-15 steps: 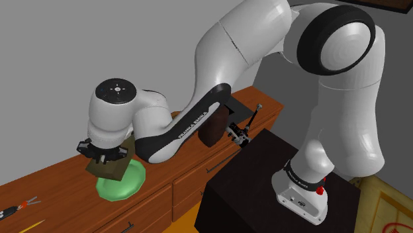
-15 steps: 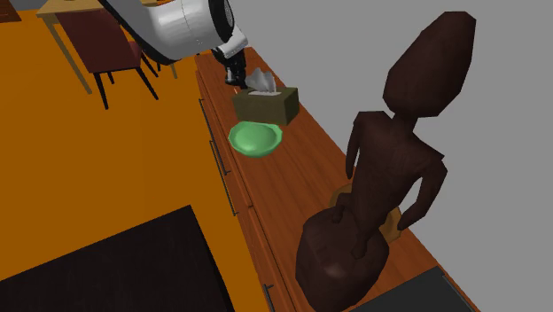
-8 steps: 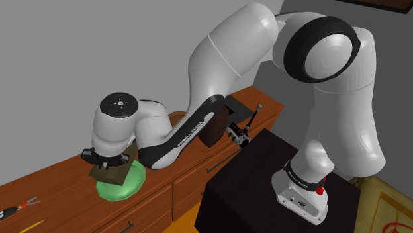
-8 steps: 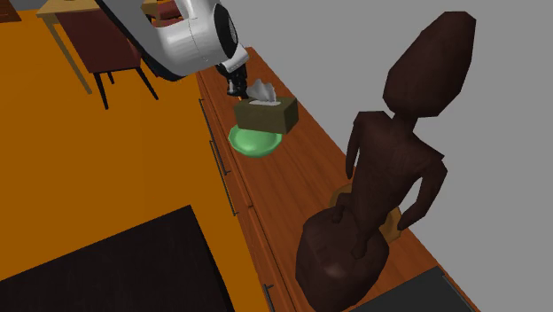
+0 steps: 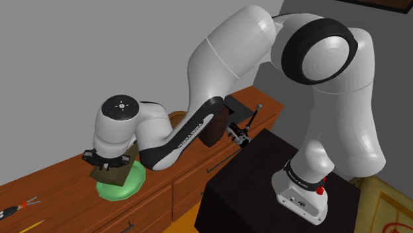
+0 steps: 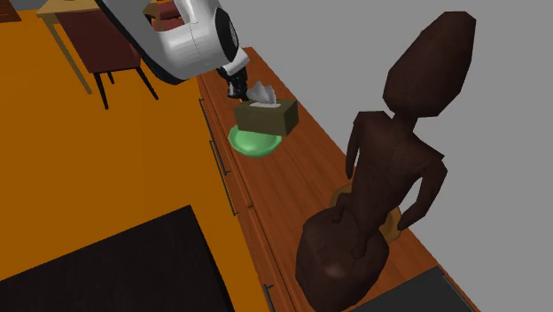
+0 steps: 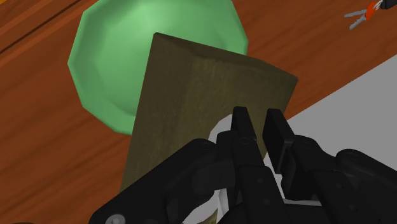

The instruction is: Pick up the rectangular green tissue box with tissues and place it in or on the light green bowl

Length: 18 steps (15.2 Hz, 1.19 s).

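The claw point(image 7: 261, 127), fingers pinched nearly shut on the olive-green tissue box point(image 7: 191, 108) at its top, held it just over the light green bowl point(image 7: 108, 57) on the wooden surface point(image 7: 51, 165); placing seemed almost done, so the next move likely called for releasing and lifting clear.

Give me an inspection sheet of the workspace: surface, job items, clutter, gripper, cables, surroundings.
Surface: wooden dresser top, drawers below.
Job's things: olive tissue box, tissue showing, over the green bowl; I cannot tell whether it rests on the rim.
Clutter: dark brown figure; red-handled tool.
Gripper: gripper above the box, fingers close together at its tissue opening, apparently clasping it.
Cables: nothing seen.
Surroundings: grey wall, orange floor, dark chairs, black stand.
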### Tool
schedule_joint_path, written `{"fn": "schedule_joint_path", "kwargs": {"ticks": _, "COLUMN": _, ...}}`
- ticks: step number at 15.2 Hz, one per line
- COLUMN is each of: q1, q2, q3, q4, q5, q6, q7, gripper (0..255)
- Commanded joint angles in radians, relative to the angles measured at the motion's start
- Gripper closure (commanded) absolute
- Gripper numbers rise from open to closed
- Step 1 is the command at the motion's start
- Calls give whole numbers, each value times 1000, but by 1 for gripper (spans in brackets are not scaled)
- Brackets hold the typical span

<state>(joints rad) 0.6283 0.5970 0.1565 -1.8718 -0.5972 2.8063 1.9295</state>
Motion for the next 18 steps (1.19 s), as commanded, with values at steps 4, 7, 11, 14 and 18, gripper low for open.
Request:
{"fn": "schedule_joint_path", "kwargs": {"ticks": 4, "q1": 0, "q2": 0, "q3": 0, "q4": 0, "q5": 0, "q6": 0, "q7": 0, "gripper": 0}}
{"fn": "schedule_joint_path", "kwargs": {"ticks": 7, "q1": -8, "q2": -35, "q3": 12, "q4": -25, "q5": 9, "q6": -11, "q7": -6, "gripper": 0}}
{"fn": "schedule_joint_path", "kwargs": {"ticks": 11, "q1": -31, "q2": -132, "q3": 47, "q4": -88, "q5": 42, "q6": -46, "q7": -30, "gripper": 0}}
{"fn": "schedule_joint_path", "kwargs": {"ticks": 14, "q1": -31, "q2": -132, "q3": 47, "q4": -88, "q5": 43, "q6": -46, "q7": -30, "gripper": 0}}
{"fn": "schedule_joint_path", "kwargs": {"ticks": 18, "q1": -31, "q2": -132, "q3": 47, "q4": -88, "q5": 42, "q6": -46, "q7": -30, "gripper": 0}}
